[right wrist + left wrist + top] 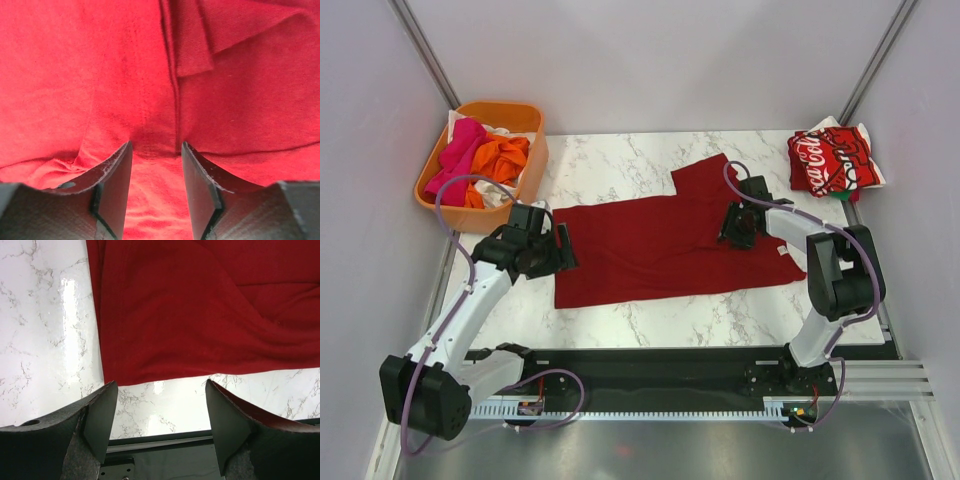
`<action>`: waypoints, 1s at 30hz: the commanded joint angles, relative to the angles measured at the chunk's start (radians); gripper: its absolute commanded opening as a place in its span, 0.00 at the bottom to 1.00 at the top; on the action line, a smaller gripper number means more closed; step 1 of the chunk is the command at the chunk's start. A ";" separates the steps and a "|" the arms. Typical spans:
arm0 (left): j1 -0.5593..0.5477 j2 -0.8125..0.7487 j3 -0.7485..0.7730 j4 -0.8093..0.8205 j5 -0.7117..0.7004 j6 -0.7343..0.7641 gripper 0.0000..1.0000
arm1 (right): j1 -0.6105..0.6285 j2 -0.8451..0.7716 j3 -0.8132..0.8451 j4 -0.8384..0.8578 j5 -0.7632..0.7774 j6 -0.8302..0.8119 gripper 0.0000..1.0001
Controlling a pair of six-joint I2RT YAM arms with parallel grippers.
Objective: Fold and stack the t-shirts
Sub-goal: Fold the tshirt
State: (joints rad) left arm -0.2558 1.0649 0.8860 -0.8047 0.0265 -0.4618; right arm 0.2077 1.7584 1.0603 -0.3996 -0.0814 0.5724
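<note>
A plain dark-red t-shirt (660,245) lies spread across the marble table (620,160), one sleeve pointing to the back. My left gripper (558,250) hangs open at the shirt's left edge. In the left wrist view its fingers (100,410) bracket bare marble just short of the shirt's hem (200,305), nothing between them. My right gripper (735,228) is down on the right part of the shirt. In the right wrist view its tips (156,146) press into the red cloth (75,75) beside a seam, jaws half apart with cloth puckered between them. A folded Coca-Cola t-shirt (832,160) lies at the back right.
An orange tub (530,175) at the back left holds pink (460,150), orange (502,156) and white (500,131) tees. Grey walls close in on both sides. A black rail (670,365) runs along the table's near edge.
</note>
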 commanded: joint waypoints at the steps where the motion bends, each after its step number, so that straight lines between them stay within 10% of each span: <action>1: 0.000 -0.022 -0.007 0.035 -0.022 0.041 0.78 | 0.001 -0.053 -0.010 0.001 0.046 -0.009 0.53; 21: -0.002 -0.023 -0.013 0.038 -0.023 0.037 0.77 | 0.001 -0.002 0.010 0.045 0.008 -0.009 0.05; 30: 0.000 -0.025 -0.013 0.038 -0.050 0.035 0.77 | 0.016 0.038 0.223 -0.036 0.009 -0.014 0.03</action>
State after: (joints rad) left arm -0.2558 1.0637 0.8768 -0.7963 0.0002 -0.4618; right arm 0.2157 1.7752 1.1854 -0.4252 -0.0738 0.5617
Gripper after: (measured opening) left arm 0.774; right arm 0.049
